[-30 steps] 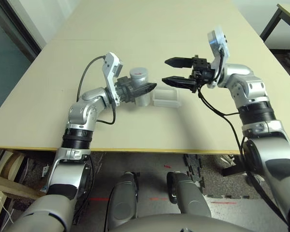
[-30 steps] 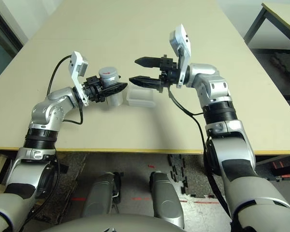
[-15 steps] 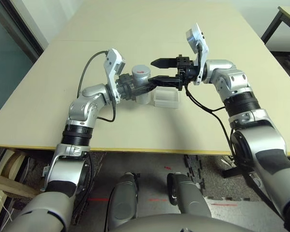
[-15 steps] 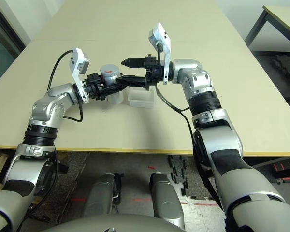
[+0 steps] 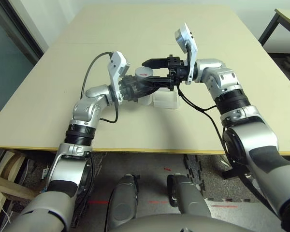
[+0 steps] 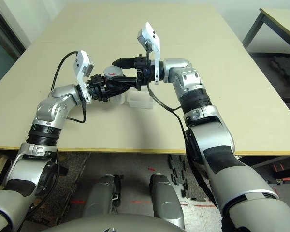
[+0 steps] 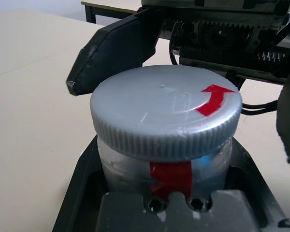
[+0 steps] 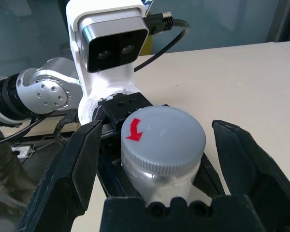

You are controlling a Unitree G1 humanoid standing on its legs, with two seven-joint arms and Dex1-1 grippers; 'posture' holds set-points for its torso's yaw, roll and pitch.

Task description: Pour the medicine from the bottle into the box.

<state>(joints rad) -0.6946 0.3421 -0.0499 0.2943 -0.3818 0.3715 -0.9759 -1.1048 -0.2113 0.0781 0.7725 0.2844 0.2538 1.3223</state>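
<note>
Medicine unseen inside the capped bottle (image 7: 165, 126).

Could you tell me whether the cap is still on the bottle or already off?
Still on: the grey cap sits flat on the bottle, with the open right gripper straddling it.

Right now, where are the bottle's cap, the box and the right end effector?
bottle's cap (image 8: 163, 134), right wrist view, on its flat grey top.
box (image 5: 165, 101), left eye view, on its clear near wall.
right end effector (image 8: 159, 145), right wrist view, midway between its open fingertips.
</note>
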